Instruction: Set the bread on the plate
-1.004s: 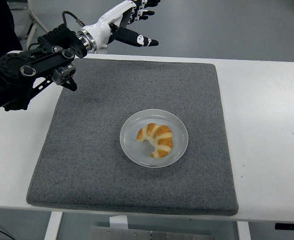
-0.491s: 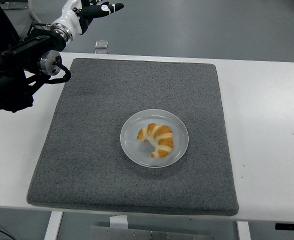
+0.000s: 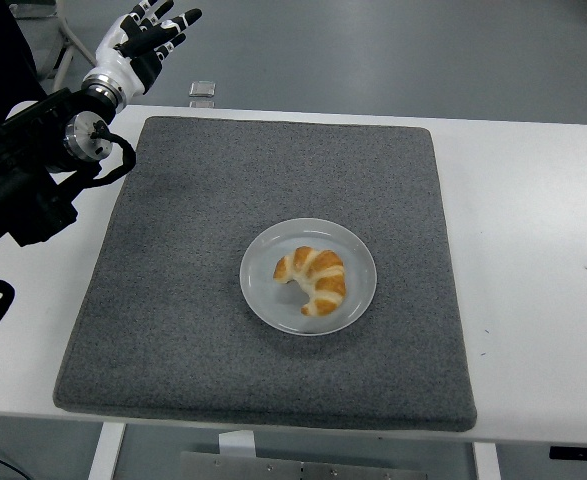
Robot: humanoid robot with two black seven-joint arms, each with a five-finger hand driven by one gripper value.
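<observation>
Where the grey felt mat (image 3: 173, 300) covers the middle of the white table (image 3: 533, 250), holds a small round plate (image 3: 357, 262) near its centre, pale and shallow, lying flat with mat showing all round it. Carries one croissant (image 3: 313, 278) inside the rim, golden brown with paler bands, curved so both tips point toward the plate's left and lower side, resting wholly on the plate and touching nothing else. Sits well apart from the left hand (image 3: 143, 38), raised at the upper left beyond the mat's far left corner, fingers (image 3: 185, 18) spread wide and gripping nothing. Reaches in from the left edge on a black arm (image 3: 33, 170), above the table's left margin and the mat's corner. Shows a small pale object (image 3: 202, 89) just past the table's far edge, too small to identify.
</observation>
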